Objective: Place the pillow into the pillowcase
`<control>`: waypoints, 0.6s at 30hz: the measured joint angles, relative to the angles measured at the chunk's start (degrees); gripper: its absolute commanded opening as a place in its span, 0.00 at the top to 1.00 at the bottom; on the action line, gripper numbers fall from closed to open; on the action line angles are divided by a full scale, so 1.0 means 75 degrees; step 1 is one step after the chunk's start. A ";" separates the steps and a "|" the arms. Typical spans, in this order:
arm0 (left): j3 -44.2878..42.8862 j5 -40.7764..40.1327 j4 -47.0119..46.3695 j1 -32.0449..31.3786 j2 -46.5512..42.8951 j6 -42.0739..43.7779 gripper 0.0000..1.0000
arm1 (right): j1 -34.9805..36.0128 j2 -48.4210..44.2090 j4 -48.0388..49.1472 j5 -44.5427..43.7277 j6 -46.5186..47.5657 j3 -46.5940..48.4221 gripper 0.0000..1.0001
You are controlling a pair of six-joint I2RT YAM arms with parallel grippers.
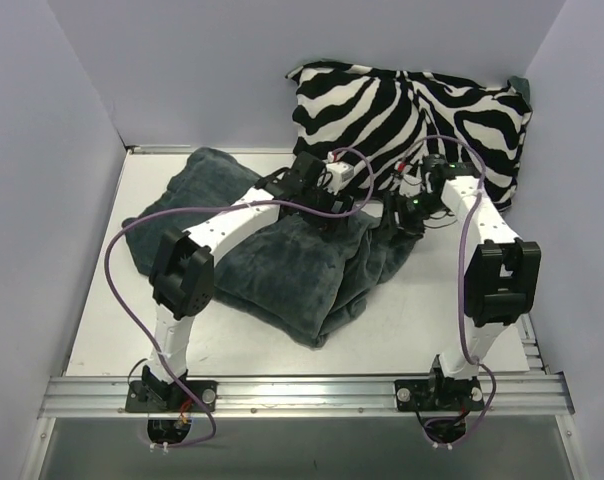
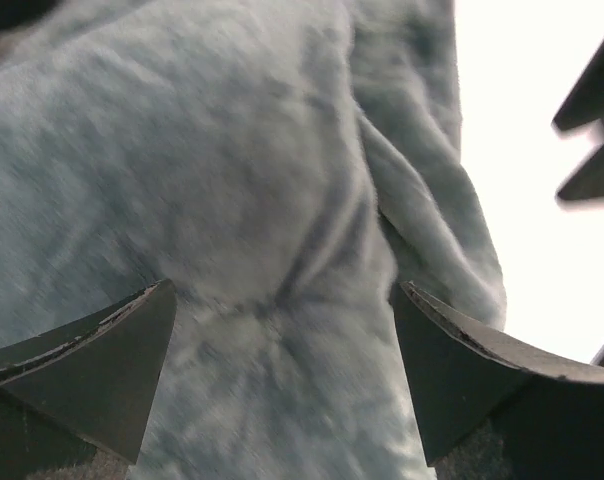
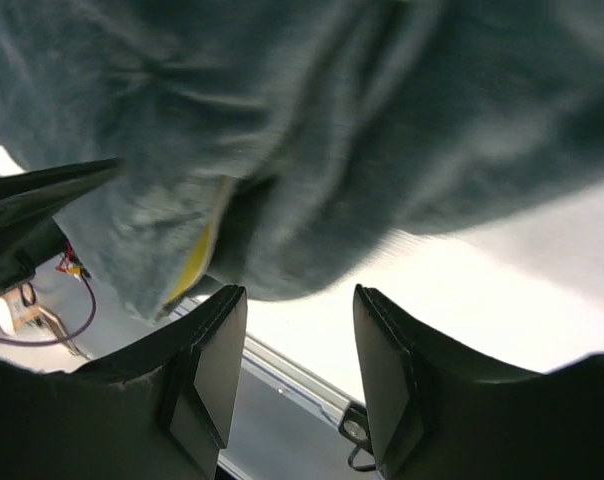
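Note:
The dark grey-teal plush pillowcase [image 1: 272, 255] lies rumpled on the table, plush face up. The pillow is the zebra-print cushion at the back in the top view. In the right wrist view a yellow strip shows in a fold of the pillowcase [image 3: 382, 120]. My left gripper [image 1: 344, 203] hovers over the case's far right part. It stands wide open in its wrist view [image 2: 287, 290], with plush fabric [image 2: 232, 180] under it and nothing gripped. My right gripper [image 1: 397, 215] sits just right of it at the case's edge, open [image 3: 300, 292] with only table behind the gap.
The plump zebra-print cushion [image 1: 412, 105] with a teal corner leans on the back wall behind both wrists. White walls close the left, back and right sides. An aluminium rail [image 1: 302, 390] carries both arm bases along the near edge.

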State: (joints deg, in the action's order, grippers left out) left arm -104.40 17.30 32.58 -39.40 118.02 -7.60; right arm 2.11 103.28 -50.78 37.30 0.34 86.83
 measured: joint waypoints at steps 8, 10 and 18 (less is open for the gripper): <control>-0.0361 -0.0466 0.0254 -0.0160 0.0615 0.0341 0.03 | 0.0947 0.0274 0.1510 0.0032 -0.1492 -0.1116 0.57; -0.0230 -0.0446 0.0189 -0.0160 0.0612 0.0294 0.03 | 0.0816 0.0603 0.2022 -0.0020 -0.1909 -0.1338 0.58; 0.0670 -0.0268 -0.0321 0.0023 0.0262 0.0201 0.03 | 0.0679 0.1568 0.3483 -0.0050 -0.2769 -0.1585 1.00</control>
State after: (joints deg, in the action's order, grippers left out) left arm -99.37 15.29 30.17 -39.22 119.98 -6.09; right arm 7.20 115.04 -24.67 36.93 -20.43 74.94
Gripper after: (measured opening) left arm 0.974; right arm 0.030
